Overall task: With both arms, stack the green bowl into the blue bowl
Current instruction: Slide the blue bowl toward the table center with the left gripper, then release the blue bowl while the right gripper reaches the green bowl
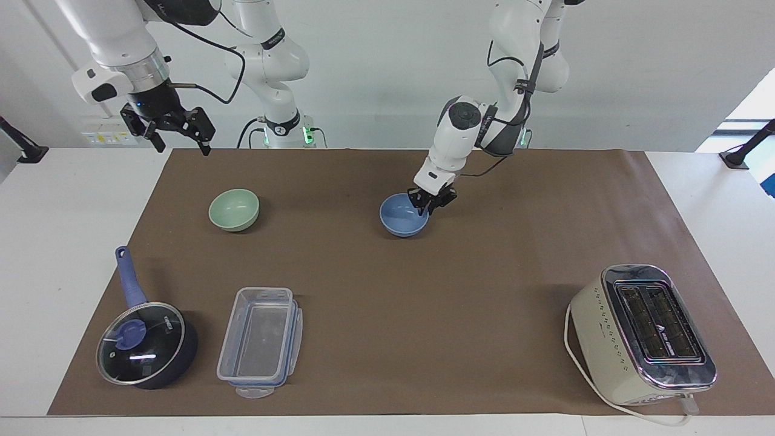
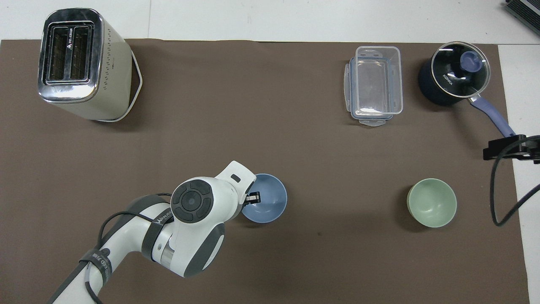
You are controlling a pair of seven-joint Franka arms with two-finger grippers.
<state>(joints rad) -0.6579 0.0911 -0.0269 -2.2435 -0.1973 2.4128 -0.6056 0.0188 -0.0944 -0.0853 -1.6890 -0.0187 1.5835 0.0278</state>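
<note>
Releasing the blue bowl (image 1: 402,217) looks likely, since its rim nearest the robots is straddled by the left gripper (image 1: 427,207); grip can't be told. Green bowl (image 1: 234,209) sits untouched toward the right arm's end, right gripper (image 1: 174,128) spread above.

White table (image 1: 72,242) under brown mat (image 1: 424,290); plain white wall (image 1: 375,66) rising at the table's robot end; wall socket panel (image 1: 109,137) low on wall; even, diffuse light.
</note>
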